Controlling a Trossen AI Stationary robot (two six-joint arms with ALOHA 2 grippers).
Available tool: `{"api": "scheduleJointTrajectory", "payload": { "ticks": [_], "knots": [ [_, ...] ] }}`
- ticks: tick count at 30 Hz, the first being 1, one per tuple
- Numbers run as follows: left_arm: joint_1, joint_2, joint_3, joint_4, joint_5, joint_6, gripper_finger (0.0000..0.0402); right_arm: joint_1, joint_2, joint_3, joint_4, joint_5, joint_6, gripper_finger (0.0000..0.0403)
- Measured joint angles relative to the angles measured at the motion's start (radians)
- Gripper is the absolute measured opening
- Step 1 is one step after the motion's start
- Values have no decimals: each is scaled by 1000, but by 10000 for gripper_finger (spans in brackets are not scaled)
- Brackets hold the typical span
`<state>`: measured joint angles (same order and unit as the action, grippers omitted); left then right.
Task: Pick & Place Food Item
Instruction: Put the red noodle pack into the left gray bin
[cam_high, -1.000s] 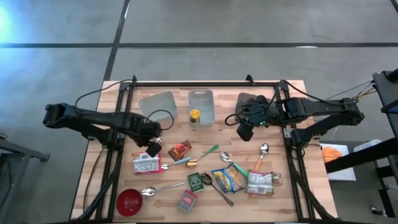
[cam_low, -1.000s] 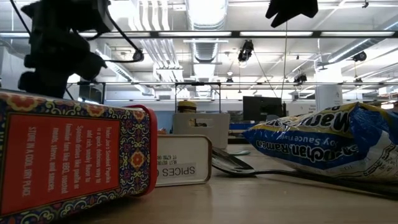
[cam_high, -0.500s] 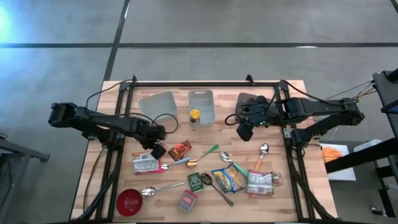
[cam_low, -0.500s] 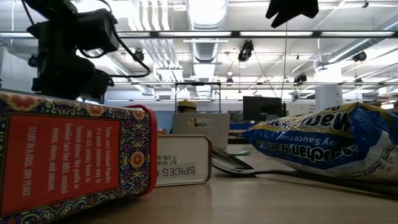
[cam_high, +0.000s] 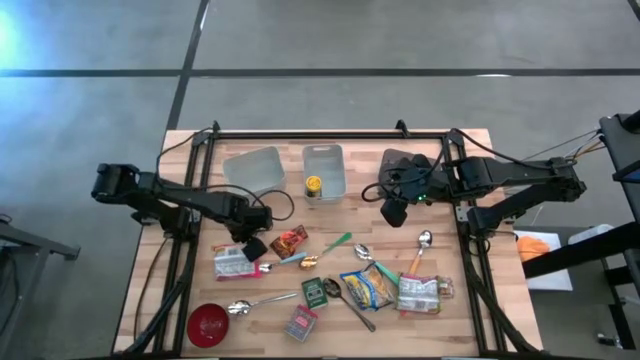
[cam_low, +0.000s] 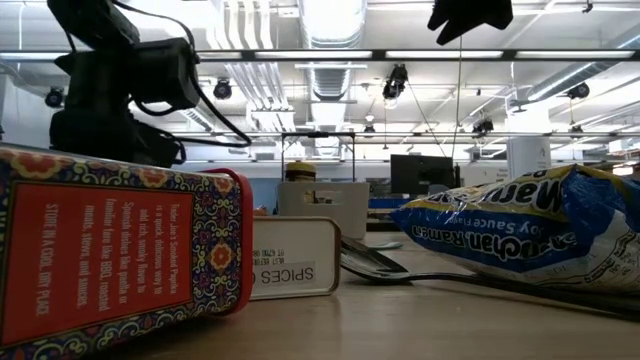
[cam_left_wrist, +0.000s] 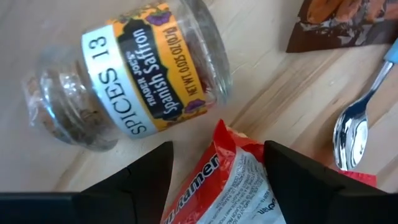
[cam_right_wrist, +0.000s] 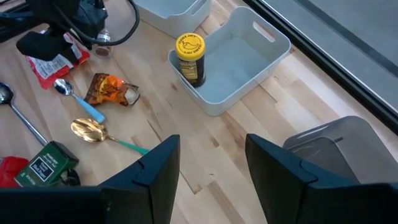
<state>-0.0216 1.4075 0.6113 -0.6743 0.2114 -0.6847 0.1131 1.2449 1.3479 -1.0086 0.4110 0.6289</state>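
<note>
A red-and-white ramen packet (cam_high: 235, 264) lies flat on the table's left half. Beside it a glass jar of saffron (cam_left_wrist: 137, 81) rests on its side. My left gripper (cam_high: 252, 246) points down over the packet's far right end (cam_left_wrist: 230, 177). It is open, with one finger on each side of that end; I cannot tell if they touch it. My right gripper (cam_high: 393, 213) hangs open and high over the table's far right part, with nothing between its fingers (cam_right_wrist: 211, 140). A white bin (cam_high: 324, 170) at the far middle holds a yellow-lidded jar (cam_right_wrist: 191, 59).
A brown snack packet (cam_high: 289, 241) and a blue-handled spoon (cam_left_wrist: 351, 124) lie just right of my left gripper. More spoons, two small tins (cam_high: 316, 290), a red bowl (cam_high: 208, 324) and two ramen bags (cam_high: 368, 287) crowd the near half. A second clear bin (cam_high: 253, 167) stands at the far left.
My left gripper has come down toward the ramen packet and a little toward the near edge, rolling at the wrist as it sank. Its fingers have stayed open. The packet and jar have not moved.
</note>
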Motion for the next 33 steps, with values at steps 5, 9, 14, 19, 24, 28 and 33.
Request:
{"api": "scheduleJointTrajectory", "payload": {
  "ticks": [5, 9, 14, 19, 24, 28, 33],
  "knots": [
    [0, 1, -2, -7, 4, 41, 202, 0, 0, 0, -6, 0, 0, 178],
    [0, 2, -2, 2, 22, 61, 119, 0, 0, 0, -6, 0, -3, 178],
    [0, 3, -4, -3, 80, 59, 14, 0, 0, 0, -6, 0, -3, 178],
    [-1, 3, -4, -5, 148, 49, 3, 0, 0, 0, -6, 1, -3, 178],
    [-1, -11, -4, -10, 168, 23, 1, 0, 0, -2, -5, 1, -3, 178],
    [-1, -56, 17, -43, 170, 12, 1, 0, 0, -6, -5, 1, -3, 178],
    [-1, -155, 81, -135, 162, 38, 0, 0, 0, -12, -5, 3, -3, 178]
  ]
}}
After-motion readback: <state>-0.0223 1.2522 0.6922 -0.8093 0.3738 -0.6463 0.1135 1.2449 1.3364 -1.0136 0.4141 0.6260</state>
